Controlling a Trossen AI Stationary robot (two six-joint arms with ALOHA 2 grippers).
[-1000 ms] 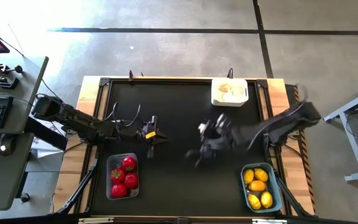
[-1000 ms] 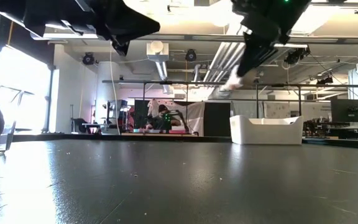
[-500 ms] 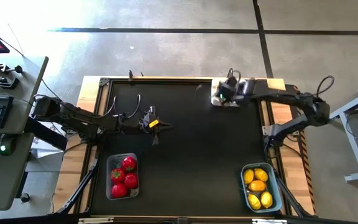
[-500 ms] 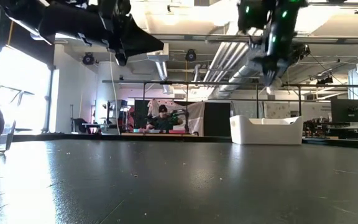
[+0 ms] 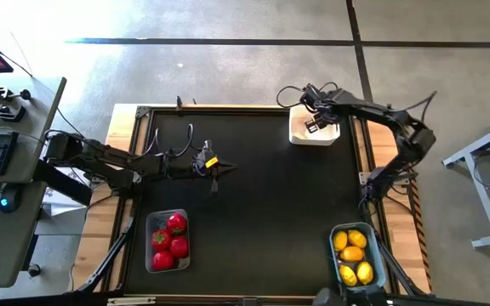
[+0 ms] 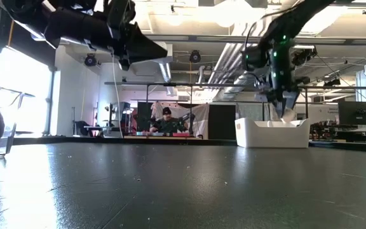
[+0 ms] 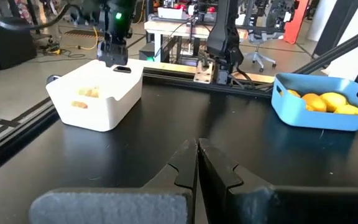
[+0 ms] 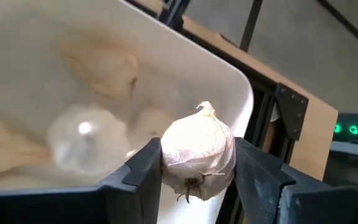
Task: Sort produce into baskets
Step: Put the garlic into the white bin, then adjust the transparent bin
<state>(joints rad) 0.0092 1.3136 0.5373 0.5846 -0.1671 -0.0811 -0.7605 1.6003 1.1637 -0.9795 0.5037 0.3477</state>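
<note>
Holding a garlic bulb [image 8: 197, 152] between the two fingers of my right tool [image 5: 313, 124], I have it hanging just above the white tub [image 5: 316, 137], so the drop is straight down. That tub already shows at least three pale bulbs. The clear tub [image 5: 167, 264] carries four red pieces, the blue tub [image 5: 357, 274] about five yellow. My left tool [image 5: 218, 171] waits shut over the bare worktop [image 5: 262, 204].

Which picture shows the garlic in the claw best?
The right wrist view: the garlic bulb is just below the middle of the picture, pinched in the right claw above the white basket. In the high and left wrist views the claw hides it. In the low view it is only a pale speck under the claw.
</note>
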